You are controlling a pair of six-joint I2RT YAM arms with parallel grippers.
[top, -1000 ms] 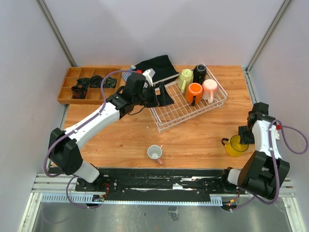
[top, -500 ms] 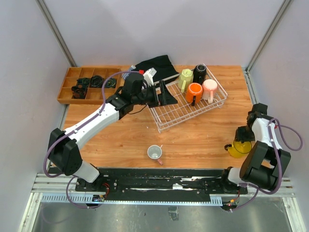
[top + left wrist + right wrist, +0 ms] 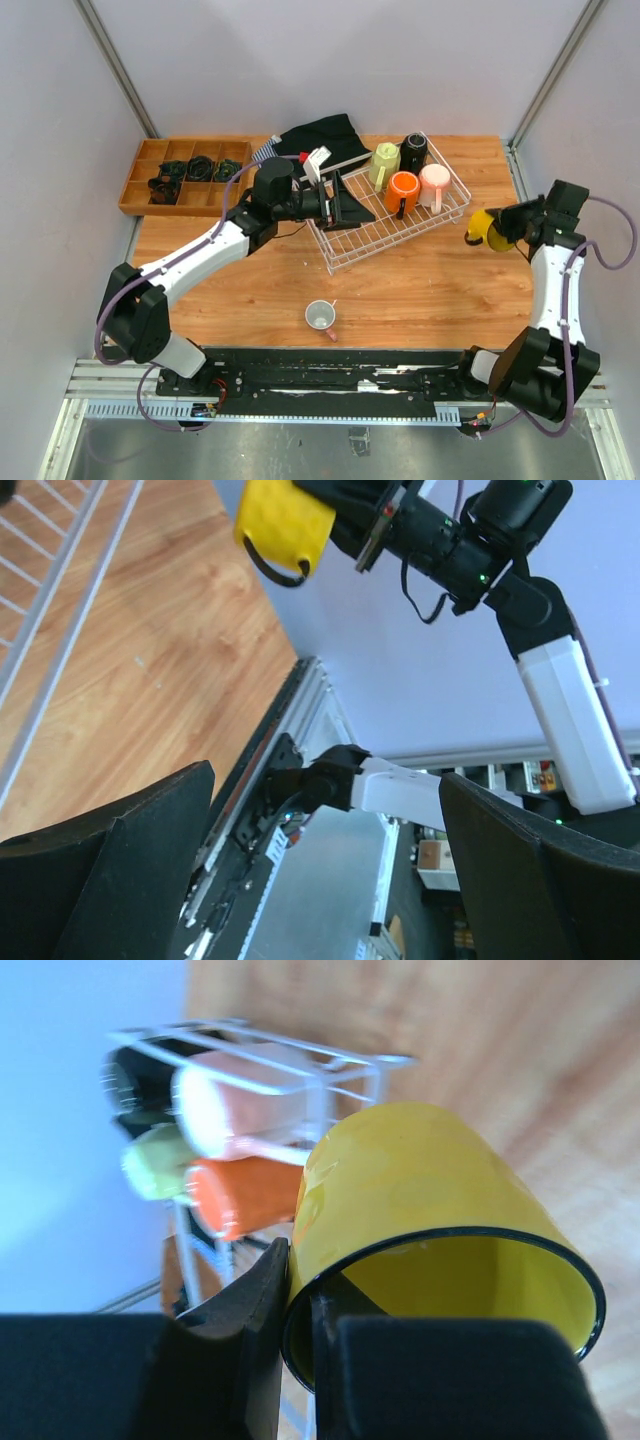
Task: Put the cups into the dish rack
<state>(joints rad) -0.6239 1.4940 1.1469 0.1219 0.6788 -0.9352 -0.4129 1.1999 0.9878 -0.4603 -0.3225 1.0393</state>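
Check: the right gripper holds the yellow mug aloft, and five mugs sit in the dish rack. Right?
No, four: the top external view shows the yellow-green, black, orange and pale pink mugs in the dish rack. The right gripper does hold the yellow mug.

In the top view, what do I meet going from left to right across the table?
wooden tray → small dusty pink mug → yellow-green mug → orange mug → pale pink mug → yellow mug. The black mug is left out: it overlaps the orange one.
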